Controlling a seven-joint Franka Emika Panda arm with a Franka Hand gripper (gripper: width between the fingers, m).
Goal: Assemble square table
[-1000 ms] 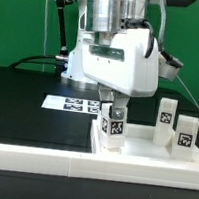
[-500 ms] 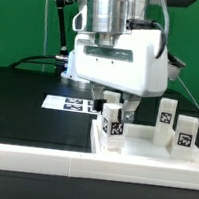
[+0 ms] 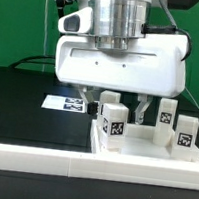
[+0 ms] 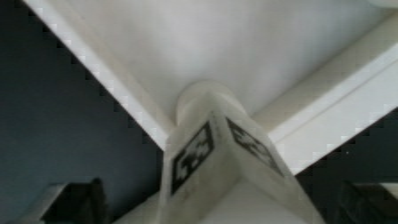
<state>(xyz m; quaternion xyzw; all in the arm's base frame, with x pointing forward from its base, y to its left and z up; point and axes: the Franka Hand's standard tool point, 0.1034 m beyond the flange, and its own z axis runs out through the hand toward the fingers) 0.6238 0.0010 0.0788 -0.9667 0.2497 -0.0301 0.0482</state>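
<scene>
The white tray-like tabletop point(image 3: 139, 151) lies at the exterior view's right. A white tagged leg point(image 3: 112, 126) stands upright on it near its left corner. My gripper point(image 3: 112, 109) is open, with one finger point(image 3: 84, 104) on each side of this leg and not touching it. In the wrist view the leg point(image 4: 222, 150) fills the middle, between the dark fingertips point(image 4: 71, 203), with the gripper point(image 4: 222, 208) open around it. Two more legs point(image 3: 166, 121) point(image 3: 185, 133) stand on the tabletop to the right. Another leg point(image 3: 109, 97) shows just behind the near one.
The long low white border wall point(image 3: 69, 168) runs across the front. The marker board point(image 3: 69, 104) lies on the black table behind the gripper. A black stand and cables rise at the back left point(image 3: 58, 27).
The wrist has turned about its vertical axis, so the gripper body now faces broadside and the fingers stand wide on either side of the leg. The leg has not moved.
</scene>
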